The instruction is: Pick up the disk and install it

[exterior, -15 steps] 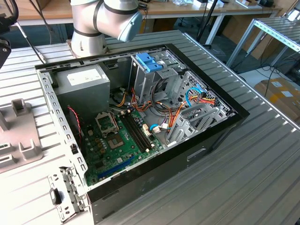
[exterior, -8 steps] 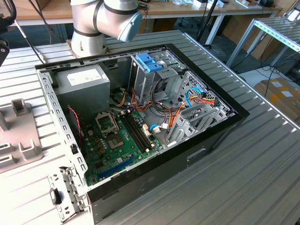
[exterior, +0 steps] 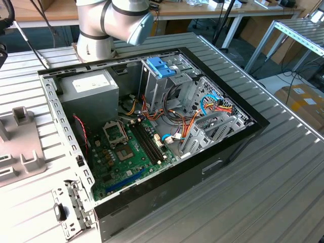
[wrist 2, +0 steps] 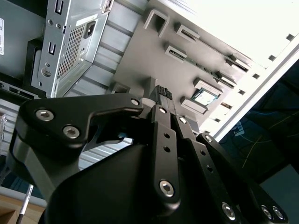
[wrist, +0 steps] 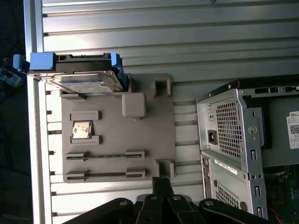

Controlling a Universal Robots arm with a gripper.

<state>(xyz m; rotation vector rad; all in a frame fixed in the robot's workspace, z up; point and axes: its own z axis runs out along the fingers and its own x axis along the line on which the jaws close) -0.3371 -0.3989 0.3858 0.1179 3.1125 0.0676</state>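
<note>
Fingers point(wrist: 158, 184) are pressed together with nothing between them in the first wrist view, hovering by the closer end of a grey fixture plate point(wrist: 117, 140) that lies on the ribbed metal desk point(wrist: 140, 28). Further along the plate a small square chip point(wrist: 81, 130) sits in a pocket. At the plate's far end, well apart from the fingers, the disk point(wrist: 86, 81) rests in its blue carrier, with a pale printed label whose writing cannot be made out. Beside the plate lies the open computer case point(exterior: 167, 182). In the exterior view its grey power supply point(exterior: 88, 86) bears a white label, and a drive cage point(exterior: 152, 86) carries light-blue handles.
</note>
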